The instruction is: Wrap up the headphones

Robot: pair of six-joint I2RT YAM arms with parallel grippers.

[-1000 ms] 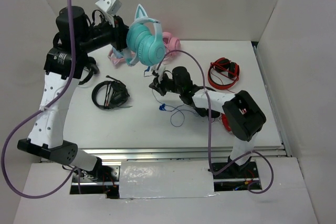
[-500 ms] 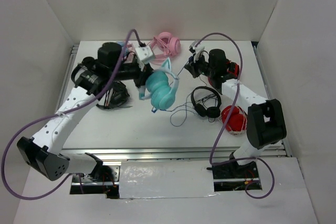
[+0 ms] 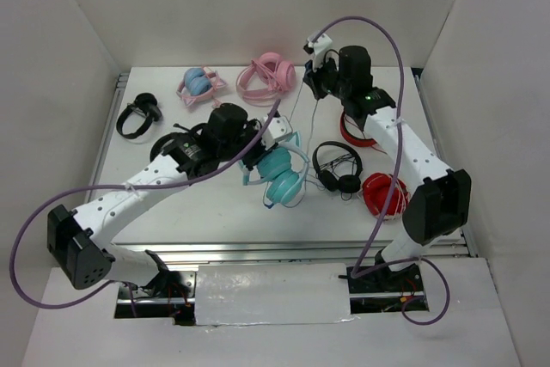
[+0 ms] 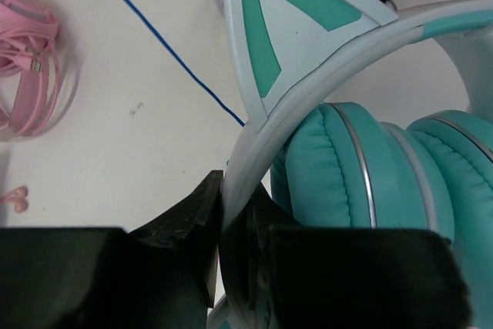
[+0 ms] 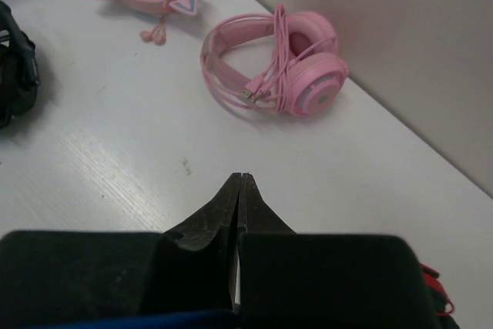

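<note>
Left gripper (image 4: 231, 190) clamps teal cat-ear headphones (image 4: 362, 167) by the headband; right gripper (image 5: 240, 179) pinched shut. Apparently winding stage — next, loop thin blue cable (image 4: 154, 30) round.

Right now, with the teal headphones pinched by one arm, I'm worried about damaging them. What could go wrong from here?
1. The left gripper clamps only the thin headband of the headphones, beside a cat ear. The heavy cups could twist or slip out.
2. The blue cable runs straight away from the cups. Winding it might strain it, or drag it across the black headphones close by.
</note>
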